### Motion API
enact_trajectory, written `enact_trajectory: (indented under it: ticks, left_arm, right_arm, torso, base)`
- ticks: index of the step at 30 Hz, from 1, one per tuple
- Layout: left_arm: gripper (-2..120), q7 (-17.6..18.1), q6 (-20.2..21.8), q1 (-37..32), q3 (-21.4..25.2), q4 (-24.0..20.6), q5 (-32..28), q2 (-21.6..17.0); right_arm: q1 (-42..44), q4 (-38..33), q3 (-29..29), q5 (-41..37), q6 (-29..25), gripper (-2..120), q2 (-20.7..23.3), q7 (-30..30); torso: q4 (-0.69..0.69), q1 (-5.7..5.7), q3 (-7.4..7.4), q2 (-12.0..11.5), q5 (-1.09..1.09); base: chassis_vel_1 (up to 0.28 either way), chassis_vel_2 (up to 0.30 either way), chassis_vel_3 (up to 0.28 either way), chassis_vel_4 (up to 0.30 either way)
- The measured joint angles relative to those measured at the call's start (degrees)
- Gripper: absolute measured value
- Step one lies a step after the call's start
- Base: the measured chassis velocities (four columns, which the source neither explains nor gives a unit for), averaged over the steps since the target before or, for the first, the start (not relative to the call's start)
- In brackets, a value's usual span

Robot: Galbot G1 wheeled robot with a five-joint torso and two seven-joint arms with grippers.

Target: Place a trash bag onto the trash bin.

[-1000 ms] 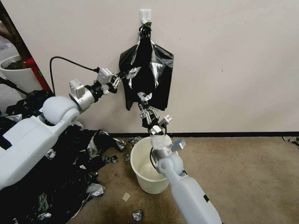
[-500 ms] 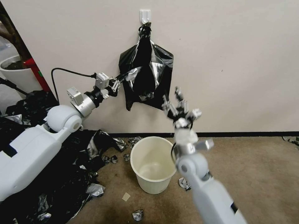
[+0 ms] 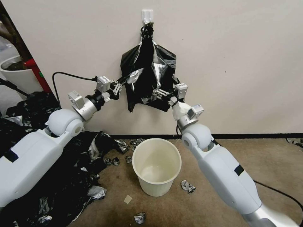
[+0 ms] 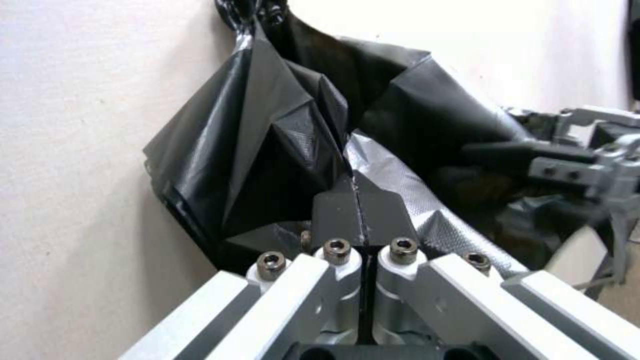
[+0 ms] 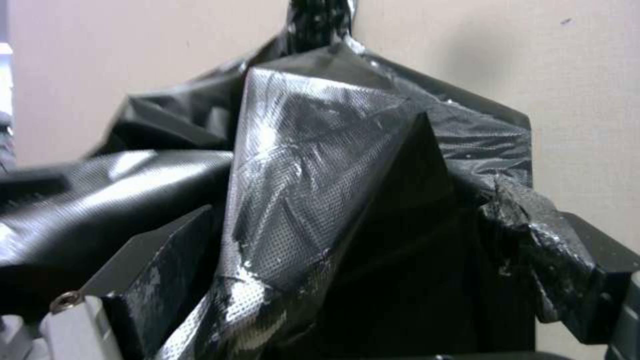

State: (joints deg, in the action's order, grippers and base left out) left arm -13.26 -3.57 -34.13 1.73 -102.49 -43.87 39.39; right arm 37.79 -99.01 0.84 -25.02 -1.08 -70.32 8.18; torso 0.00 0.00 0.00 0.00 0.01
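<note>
Head view: trash bag [image 3: 146, 78] hangs vertically, left gripper [image 3: 121, 81] pinching it, right gripper [image 3: 157, 93] fingers spread wide.

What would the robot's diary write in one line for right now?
left gripper: shut on thin glossy black plastic trash bag hanging from wall hook | right gripper: open around bag | round cream-white plastic bin: unlined

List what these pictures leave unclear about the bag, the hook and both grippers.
- Bag: how its knotted top catches on the hook is too small in the head view, cut off in both wrist views.
- Right gripper: open around the bag's folds in its wrist view; the plastic hides any contact with its fingers.
- Left gripper: shut on a fold; how much plastic it pinches is hidden by its fingers.
</note>
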Motion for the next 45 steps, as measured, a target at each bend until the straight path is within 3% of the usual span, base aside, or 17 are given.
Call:
enact_trajectory:
  ticks: [6,14,16,19,21,23,31,33,41,45]
  left_arm:
    - [0,0.0,0.05,0.09,0.15,-0.2,-0.01,0.23]
    - [0,0.0,0.06,-0.18,0.33,-0.35,0.01,0.39]
    - [0,0.0,0.06,-0.18,0.36,-0.35,0.01,0.39]
    - [0,0.0,0.07,-0.16,0.5,-0.32,0.02,0.23]
    - [0,0.0,0.06,-0.16,0.52,-0.26,0.02,0.22]
    - [0,-0.01,0.05,-0.31,0.62,-0.1,0.08,0.23]
    - [0,-0.01,-0.08,-1.21,0.96,0.03,0.3,0.6]
    - [0,0.0,-0.17,-1.81,1.22,0.09,0.51,0.72]
    - [0,-0.01,-0.7,-3.58,1.83,-0.31,1.1,0.77]
    - [0,-0.01,-0.92,-4.21,1.88,-0.87,1.15,0.77]
  right_arm:
    - [-1.54,0.93,0.48,0.88,1.16,96,0.16,-0.16]
    - [-2.37,1.25,0.39,0.7,0.99,64,0.7,-2.05]
    - [-2.38,1.34,0.3,0.69,0.73,61,0.69,-2.2]
    - [-1.94,1.01,-0.11,0.98,-0.34,45,0.53,-2.35]
    - [-1.58,0.6,-0.2,1.13,-0.68,43,0.46,-2.4]
    - [-0.87,-0.25,-0.44,1.22,-1.3,30,0.16,-2.42]
    - [-0.04,-0.55,-1.29,0.85,-4.2,7,-0.66,-1.82]
    - [1.76,-2.74,-1.65,-2.45,-5.98,0,-1.17,-1.63]
    - [9.11,-9.75,-1.63,-15.61,-6.34,0,-2.6,-1.79]
    - [10.61,-10.1,-1.71,-17.48,-6.3,0,-3.15,-1.83]
  torso:
    - [0.0,0.0,0.0,0.0,0.0]
    - [0.0,0.0,0.0,0.0,-0.01]
    - [0.0,0.0,0.0,0.0,-0.01]
    - [0.0,0.0,0.0,0.0,-0.01]
    - [0.0,0.0,0.0,0.0,0.0]
    - [0.0,0.0,0.0,0.0,0.0]
    - [0.01,0.0,0.0,0.0,-0.01]
    - [0.0,0.0,0.0,0.0,-0.01]
    - [0.0,0.0,0.0,0.0,-0.01]
    - [0.0,0.0,0.0,0.0,-0.01]
  base:
    - [0.0,0.0,0.0,0.0]
    - [0.0,0.0,0.0,0.0]
    - [0.0,0.0,0.0,0.0]
    - [0.0,0.0,0.0,0.0]
    - [0.0,0.0,0.0,0.0]
    - [0.0,0.0,0.0,0.0]
    - [0.0,0.0,0.0,0.0]
    - [0.0,0.0,0.0,0.0]
    - [0.0,0.0,0.0,0.0]
    - [0.0,0.0,0.0,0.0]
